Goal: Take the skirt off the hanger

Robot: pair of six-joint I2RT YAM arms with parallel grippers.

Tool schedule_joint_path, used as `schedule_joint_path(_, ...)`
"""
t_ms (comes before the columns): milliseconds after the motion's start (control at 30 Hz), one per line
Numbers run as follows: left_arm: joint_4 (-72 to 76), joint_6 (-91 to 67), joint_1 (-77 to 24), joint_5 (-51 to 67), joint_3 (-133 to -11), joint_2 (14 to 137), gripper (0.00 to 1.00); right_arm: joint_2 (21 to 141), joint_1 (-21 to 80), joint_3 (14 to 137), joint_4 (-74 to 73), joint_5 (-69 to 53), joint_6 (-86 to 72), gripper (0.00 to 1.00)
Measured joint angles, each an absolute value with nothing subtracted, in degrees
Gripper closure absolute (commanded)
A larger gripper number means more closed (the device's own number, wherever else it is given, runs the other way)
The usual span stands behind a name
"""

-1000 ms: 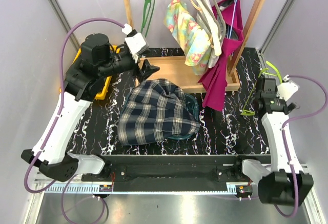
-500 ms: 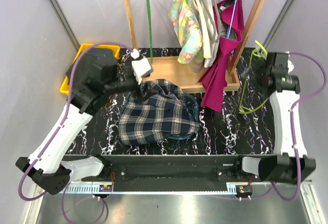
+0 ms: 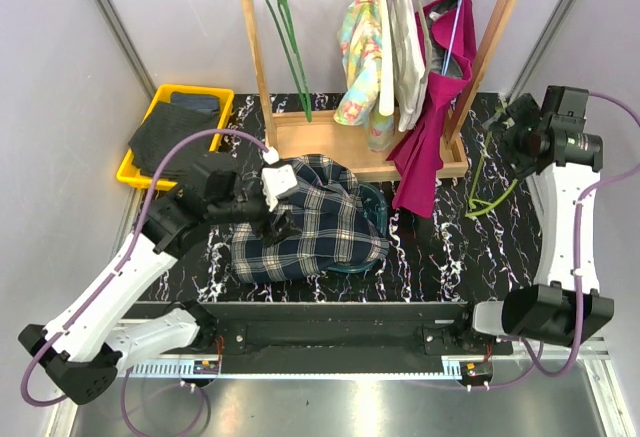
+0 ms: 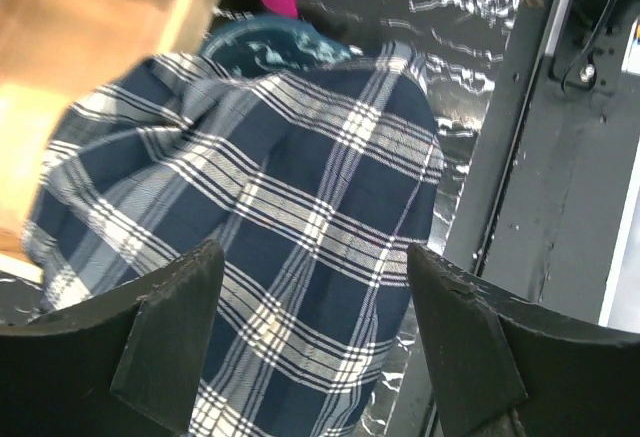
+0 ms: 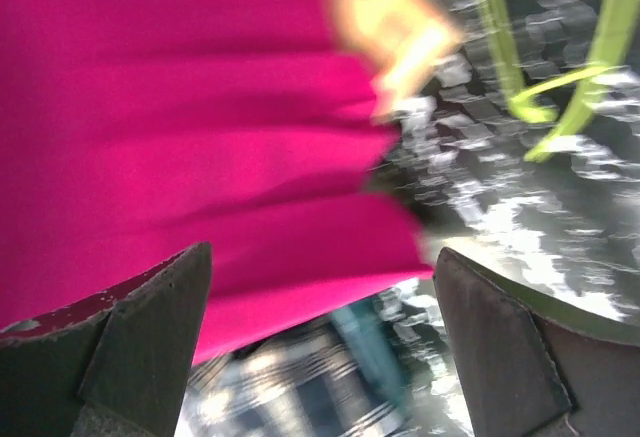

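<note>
Skirt (image 3: 310, 219), plaid, lies heaped over teal basket on marbled table (image 3: 440, 252).

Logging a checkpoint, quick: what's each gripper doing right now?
Left gripper: open, empty, above the plaid skirt.
Right gripper: open, empty, facing the magenta garment.

The navy-and-white plaid fabric skirt (image 3: 305, 222) lies crumpled in a heap, off any hanger, over a teal basket on the black marbled tabletop (image 3: 440, 257), with the thin lime-green hanger (image 5: 535, 112) lying well apart to its right.
</note>
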State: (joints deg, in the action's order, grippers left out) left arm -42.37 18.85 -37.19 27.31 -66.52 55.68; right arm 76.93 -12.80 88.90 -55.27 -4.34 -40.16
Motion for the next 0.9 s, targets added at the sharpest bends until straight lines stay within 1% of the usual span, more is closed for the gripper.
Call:
schedule_joint_path(133, -42.3, 18.9, -38.5, 25.98, -64.42, 56.84, 0.26, 73.63, -11.49, 86.04, -50.11, -14.7, -42.83, 0.0)
schedule_joint_path(333, -40.99, 20.25, -39.48, 23.73, -62.76, 59.59, 0.33, 70.94, -1.74, 83.79, -44.95, -19.05, -43.64, 0.0)
schedule_joint_path(500, -40.27, 23.2, -40.01, 21.63, -59.13, 64.75, 0.37, 70.04, 4.45, 85.71, -41.39, -17.52, -42.61, 0.0)
schedule_joint_path(667, -39.92, 24.12, -40.1, 18.7, -58.61, 74.67, 0.4, 70.04, 7.88, 90.98, -37.28, -12.6, -40.42, 0.0)
schedule_joint_path(767, -40.47, 24.03, -40.1, 17.12, -61.67, 82.41, 0.41, 70.54, 9.26, 94.54, -33.41, -10.94, -39.31, 0.0)
schedule_joint_path(900, -40.21, 23.51, -40.12, 13.93, -69.76, 91.88, 0.42, 72.6, 11.68, 99.98, -27.46, -9.78, -37.82, 0.0)
